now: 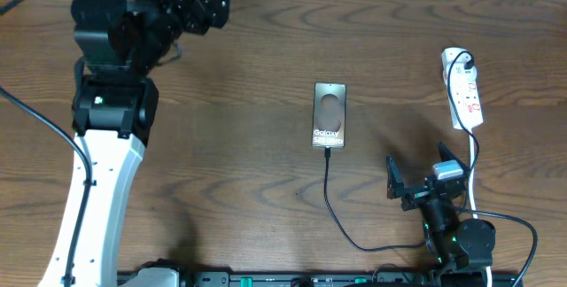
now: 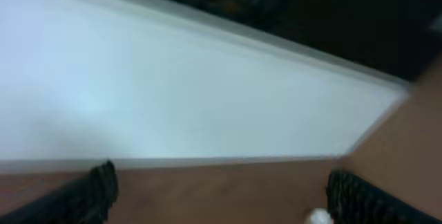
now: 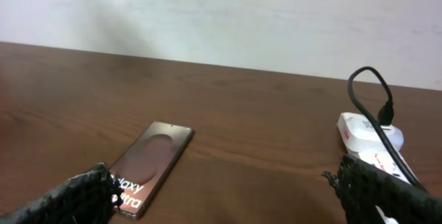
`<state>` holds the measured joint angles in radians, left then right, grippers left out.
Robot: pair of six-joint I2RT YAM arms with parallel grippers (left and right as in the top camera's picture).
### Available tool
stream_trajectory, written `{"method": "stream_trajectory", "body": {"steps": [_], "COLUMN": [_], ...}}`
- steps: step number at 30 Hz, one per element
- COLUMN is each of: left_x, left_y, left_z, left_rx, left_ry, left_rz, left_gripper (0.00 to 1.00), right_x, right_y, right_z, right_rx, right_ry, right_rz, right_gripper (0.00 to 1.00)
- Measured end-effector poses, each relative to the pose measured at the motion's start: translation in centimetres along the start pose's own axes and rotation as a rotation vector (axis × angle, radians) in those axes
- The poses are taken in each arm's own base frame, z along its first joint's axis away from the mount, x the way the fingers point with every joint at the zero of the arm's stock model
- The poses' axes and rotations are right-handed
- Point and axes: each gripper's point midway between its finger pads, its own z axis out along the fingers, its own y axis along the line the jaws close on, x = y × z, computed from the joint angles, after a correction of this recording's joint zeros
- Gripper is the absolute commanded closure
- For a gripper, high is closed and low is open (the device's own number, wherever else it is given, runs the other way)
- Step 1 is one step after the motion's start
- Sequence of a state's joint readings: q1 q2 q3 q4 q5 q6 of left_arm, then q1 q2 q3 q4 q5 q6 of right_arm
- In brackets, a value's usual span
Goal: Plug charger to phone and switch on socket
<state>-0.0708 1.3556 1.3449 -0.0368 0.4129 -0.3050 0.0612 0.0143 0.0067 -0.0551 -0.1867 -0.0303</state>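
Meeting the phone (image 1: 329,114) at its lower edge only overhead (the right wrist view cut that off), the charger (image 1: 327,181) lay slack, while left gripper (image 2: 221,189) and right gripper (image 3: 221,193) gaped wide.

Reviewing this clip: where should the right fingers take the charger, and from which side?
Take the charger on the short straight stretch just behind its plug tip, at the phone near edge. Come from above, fingers closing across the cable: it is thin and lies flat on the table, so a top-down pinch should reach both sides. The right gripper is open.
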Motion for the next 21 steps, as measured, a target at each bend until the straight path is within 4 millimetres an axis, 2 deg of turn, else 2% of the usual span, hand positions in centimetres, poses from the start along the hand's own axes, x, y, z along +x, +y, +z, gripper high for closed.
{"method": "stream_trajectory", "body": {"steps": [4,6,7,11,14,21], "left_x": [3.6,5.9,6.4,7.8,10.2,18.3], "left_y": [4.5,6.7,7.5,9.5,10.9,14.0], "left_z": [-0.7,-1.8,-2.2,-3.2,-3.7,-4.7], "left_rx": [-0.237,-0.360,-0.402,-0.510,-0.558,-0.599], "left_ry": [0.123,0.209,0.226,0.266,0.313,0.391], "left_rz": [-0.010,-0.019,-0.015,0.002,0.004,-0.003], "left_gripper": [0.03,0.02,0.03,0.03,0.02,0.02], "right_x": [0.0,0.0,0.0,0.0,0.0,0.0], "right_y": [0.0,0.0,0.0,0.0,0.0,0.0], "right_z": [0.0,0.0,0.0,0.0,0.0,0.0], "right_rx": [0.000,0.000,0.000,0.000,0.000,0.000], "right_ry": [-0.001,-0.001,-0.001,-0.001,-0.001,-0.002], "right_rz": [0.000,0.000,0.000,0.000,0.000,0.000], "right_gripper": [0.01,0.01,0.01,0.01,0.01,0.01]}}
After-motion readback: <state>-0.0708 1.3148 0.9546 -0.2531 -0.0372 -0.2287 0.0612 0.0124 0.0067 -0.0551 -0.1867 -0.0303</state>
